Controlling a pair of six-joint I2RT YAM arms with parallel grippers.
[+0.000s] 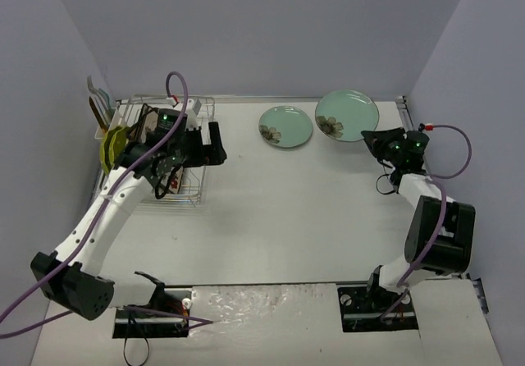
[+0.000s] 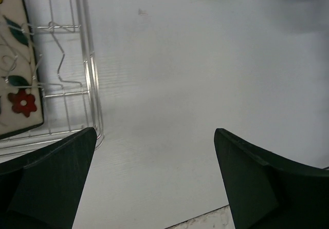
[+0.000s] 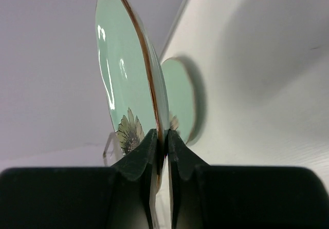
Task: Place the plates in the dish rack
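1. Top external: the dish rack (image 1: 184, 190) sits at the left of the frame. A lime-green plate (image 1: 111, 147) stands on edge at the rack's left end. The left gripper (image 1: 215, 154) hovers at the rack's right side, jaws spread wide and holding nothing. At upper centre a pale teal plate (image 1: 285, 125) lies flat on the table (image 1: 287, 218). Just to its right a second teal plate (image 1: 347, 114) is tilted up, its right rim at the right gripper (image 1: 376, 140).
2. Left wrist: the two dark fingers (image 2: 46, 188) stand far apart in the lower corners, with only bare table between them. The rack's corner fills the left edge, with a square dark-rimmed floral plate (image 2: 15, 85) in it.
3. Right wrist: the jaws are clenched on the rim of the second teal plate. The other teal plate shows behind it.
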